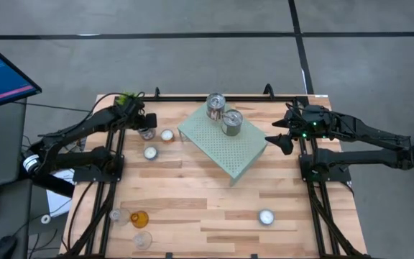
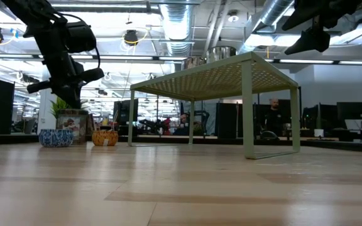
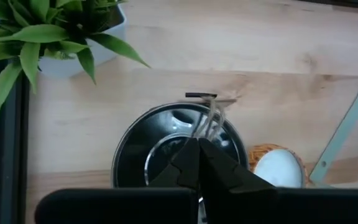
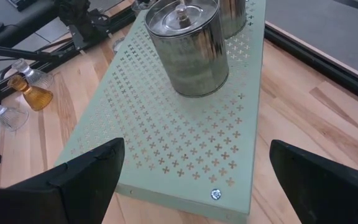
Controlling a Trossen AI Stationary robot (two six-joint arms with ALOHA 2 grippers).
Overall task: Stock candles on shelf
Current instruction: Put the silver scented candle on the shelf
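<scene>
My left wrist camera alone shows the left gripper (image 3: 199, 146) pinched shut on the wick of a tin (image 3: 179, 146) beside the plant (image 3: 42, 31), while overhead two tins (image 1: 223, 115) stand on the shelf (image 1: 225, 147) by the wide-open right gripper (image 1: 282, 134).

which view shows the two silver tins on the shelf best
The right wrist view: the nearer silver tin stands at the top middle of the frame on the mint shelf, lid and knob plain, the second tin partly cut off. The high view shows both small from above. The low view catches only their tops. The left wrist view misses them.
</scene>
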